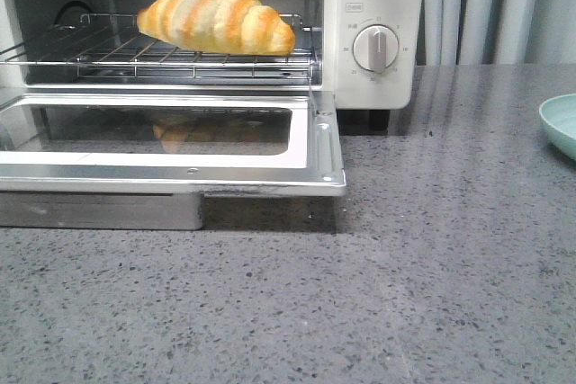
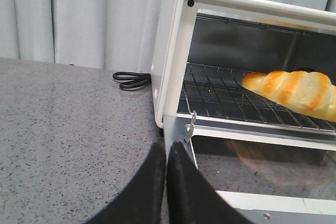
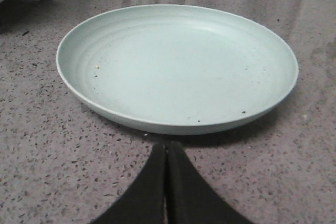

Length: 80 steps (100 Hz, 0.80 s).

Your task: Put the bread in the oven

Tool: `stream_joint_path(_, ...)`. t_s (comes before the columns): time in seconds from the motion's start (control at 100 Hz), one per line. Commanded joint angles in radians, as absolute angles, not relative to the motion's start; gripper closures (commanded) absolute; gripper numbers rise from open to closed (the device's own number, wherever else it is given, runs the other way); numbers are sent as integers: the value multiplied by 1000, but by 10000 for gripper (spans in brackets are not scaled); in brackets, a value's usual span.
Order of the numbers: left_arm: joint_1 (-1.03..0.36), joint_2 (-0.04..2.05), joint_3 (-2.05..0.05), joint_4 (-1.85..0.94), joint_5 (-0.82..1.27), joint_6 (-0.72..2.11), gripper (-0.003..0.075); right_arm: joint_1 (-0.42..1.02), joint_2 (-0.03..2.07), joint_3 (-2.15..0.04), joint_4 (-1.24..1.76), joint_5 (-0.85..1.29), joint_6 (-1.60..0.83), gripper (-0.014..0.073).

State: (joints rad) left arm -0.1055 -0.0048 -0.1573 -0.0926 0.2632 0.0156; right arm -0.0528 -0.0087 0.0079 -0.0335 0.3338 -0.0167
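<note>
At the worktop's far left edge: the oven stands with its glass door folded down flat.
Left gripper: fingers pressed together, holding nothing, just beside the door's hinge corner.
Bread: lies on the wire rack inside the oven, toward the rack's right side.
Right edge of the worktop: a pale green plate.
Right gripper: fingers pressed together, holding nothing, near the plate's rim.

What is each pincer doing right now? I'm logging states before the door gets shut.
Left pincer: closed, empty, near the oven.
Right pincer: closed, empty, by the plate.
</note>
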Motion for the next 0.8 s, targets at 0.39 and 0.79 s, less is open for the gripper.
stream_joint_path(0.39, -96, -34, 25, 9, 156, -8, 741, -56, -30, 22, -30, 307, -25, 670)
stream_joint_path(0.79, -13, -34, 25, 17, 292, -10, 741, -56, -30, 22, -30, 307, -25, 670)
